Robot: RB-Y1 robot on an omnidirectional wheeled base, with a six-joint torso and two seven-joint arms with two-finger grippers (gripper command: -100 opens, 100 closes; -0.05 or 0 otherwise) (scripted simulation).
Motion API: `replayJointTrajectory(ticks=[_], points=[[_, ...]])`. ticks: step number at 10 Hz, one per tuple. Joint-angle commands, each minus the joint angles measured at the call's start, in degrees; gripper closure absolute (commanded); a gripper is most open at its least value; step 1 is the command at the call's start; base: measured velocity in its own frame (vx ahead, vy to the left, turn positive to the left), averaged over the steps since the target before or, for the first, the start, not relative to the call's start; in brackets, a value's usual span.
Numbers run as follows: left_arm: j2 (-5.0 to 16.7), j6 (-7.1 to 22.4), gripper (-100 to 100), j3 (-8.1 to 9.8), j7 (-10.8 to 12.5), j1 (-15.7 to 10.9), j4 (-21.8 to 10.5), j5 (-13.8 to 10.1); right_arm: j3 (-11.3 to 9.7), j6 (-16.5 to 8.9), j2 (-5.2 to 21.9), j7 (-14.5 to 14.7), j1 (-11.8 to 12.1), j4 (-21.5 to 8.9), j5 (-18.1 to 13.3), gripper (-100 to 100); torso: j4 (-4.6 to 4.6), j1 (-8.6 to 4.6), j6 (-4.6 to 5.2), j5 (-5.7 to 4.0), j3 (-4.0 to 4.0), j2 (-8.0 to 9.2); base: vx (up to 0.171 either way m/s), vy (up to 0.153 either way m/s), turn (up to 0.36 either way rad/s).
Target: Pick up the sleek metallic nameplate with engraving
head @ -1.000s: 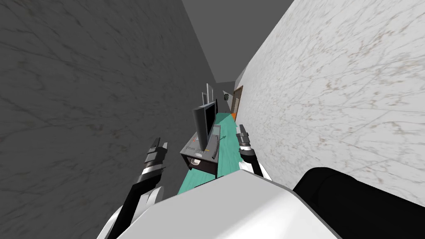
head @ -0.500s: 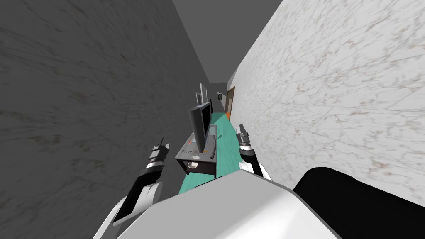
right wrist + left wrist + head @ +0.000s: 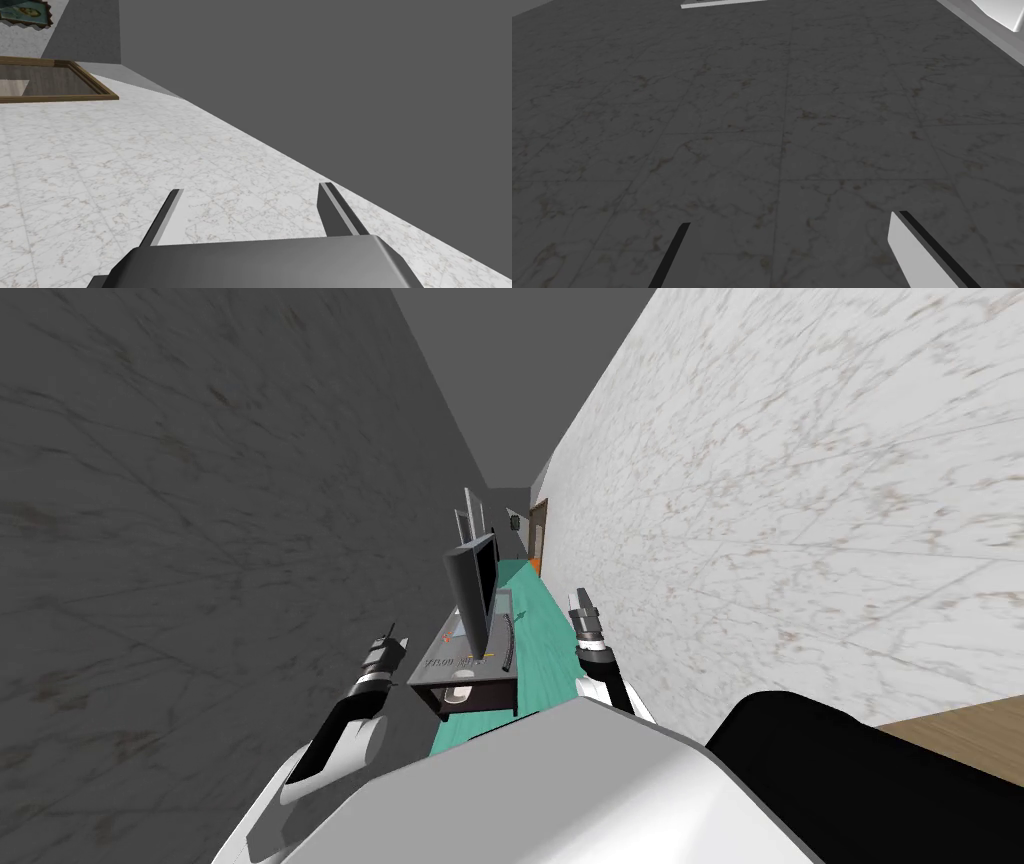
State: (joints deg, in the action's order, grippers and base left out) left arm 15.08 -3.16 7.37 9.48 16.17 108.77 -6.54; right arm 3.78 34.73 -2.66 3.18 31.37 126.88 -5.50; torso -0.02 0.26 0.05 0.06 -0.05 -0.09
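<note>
Two pincers stand open: left pincer (image 3: 394,638) by the dark wall (image 3: 200,538); flat grey nameplate with engraved lettering (image 3: 447,661) lying at the near end of the dark counter (image 3: 482,695), before a black monitor (image 3: 468,598); right pincer (image 3: 581,598) by the white marbled wall (image 3: 800,488).

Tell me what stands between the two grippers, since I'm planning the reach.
In the head view, a dark desk carrying a monitor and keyboard stands between the left gripper and the right gripper.

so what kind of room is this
Probably a narrow home office or study: a dark desk with a monitor on it stands on a teal floor.
</note>
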Motion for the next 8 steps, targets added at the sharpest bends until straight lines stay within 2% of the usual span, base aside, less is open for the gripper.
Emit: replayJointTrajectory(ticks=[1,2,3,4,5,6,7,8], points=[[0.19,2.24,-100,0.16,0.67,-0.03,-0.94,-0.41,0.00,0.00,0.00,0.00,0.00,0.00,0.00,0,0.00,0.00,0.00,0.00,0.00,0.00,-0.001,0.078,-0.119],[1.38,4.21,-100,0.84,1.85,-1.67,-3.60,-1.46,0.02,0.00,0.00,0.00,0.02,0.00,0.00,0,0.00,0.02,-0.11,0.01,0.00,0.00,0.007,0.063,-0.196],[1.38,4.62,-100,0.84,1.85,-1.67,-3.92,-1.46,0.01,0.00,0.00,0.00,0.01,0.00,0.00,0,-0.01,0.01,-0.05,0.01,-0.01,-0.03,-0.001,0.050,-0.147],[2.52,6.41,-100,1.53,3.01,-3.31,-6.46,-2.54,0.01,0.00,0.00,0.00,0.02,0.00,0.00,0,0.00,-0.07,-0.09,-0.01,-0.01,-0.01,-0.013,0.047,-0.268],[2.52,7.07,-100,1.53,3.01,-3.31,-7.08,-2.54,0.00,0.00,0.00,0.00,0.01,0.00,0.00,0,0.00,-0.08,-0.04,-0.01,0.00,0.01,-0.013,0.044,-0.157],[3.60,9.11,-100,2.23,4.16,-4.93,-9.62,-3.63,0.01,0.00,0.00,0.00,0.02,0.00,0.00,0,0.00,-0.10,-0.09,-0.01,0.01,0.01,-0.009,0.045,-0.312],[3.60,9.57,-100,2.23,4.16,-4.93,-10.41,-3.63,0.00,0.00,0.00,0.00,0.01,0.00,0.00,0,0.00,-0.10,-0.04,-0.02,0.01,0.01,-0.006,0.049,-0.162],[4.63,12.05,-100,2.92,5.29,-6.52,-11.91,-4.74,0.01,0.00,0.00,0.00,0.02,0.00,0.00,0,0.00,-0.08,-0.10,-0.01,0.00,-0.01,-0.018,0.060,-0.253]])
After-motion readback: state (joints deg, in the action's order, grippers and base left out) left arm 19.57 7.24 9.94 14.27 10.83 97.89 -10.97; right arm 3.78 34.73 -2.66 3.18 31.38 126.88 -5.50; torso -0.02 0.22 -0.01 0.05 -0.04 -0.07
